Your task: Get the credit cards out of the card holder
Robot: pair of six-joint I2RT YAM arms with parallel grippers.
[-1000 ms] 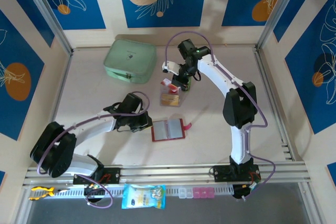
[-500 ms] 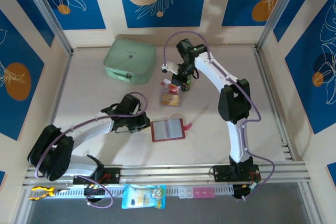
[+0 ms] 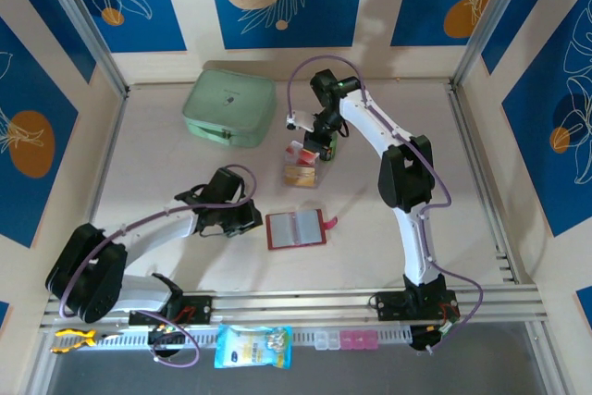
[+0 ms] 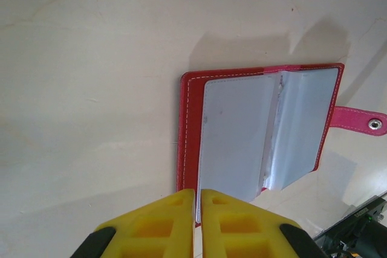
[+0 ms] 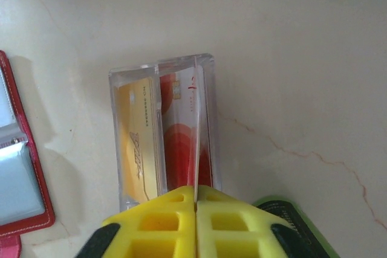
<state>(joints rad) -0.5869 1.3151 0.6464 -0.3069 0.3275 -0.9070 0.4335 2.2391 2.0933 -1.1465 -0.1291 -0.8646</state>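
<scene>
Right arm [image 3: 400,182] pulled in, my right gripper [image 5: 196,194] pinches a credit card [image 5: 196,131] over the box [image 5: 116,119]; left gripper [image 4: 198,200] clenched, card holder [image 4: 188,125] bare.

Glossy plastic cards [image 5: 139,149] in a clear plastic box [image 5: 162,64]; leather-look red card holder [image 4: 188,137], shiny sleeves [image 4: 233,131]; smooth matt table [image 4: 91,89].

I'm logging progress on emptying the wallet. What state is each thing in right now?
card holder: open, lying flat, the sleeves that show are empty
strap tab: unsnapped, sticking out sideways
credit cards: out of the holder, inside the clear box
mint-green case: closed
left hand: shut, at the holder's edge
right hand: shut, over the clear box
</scene>
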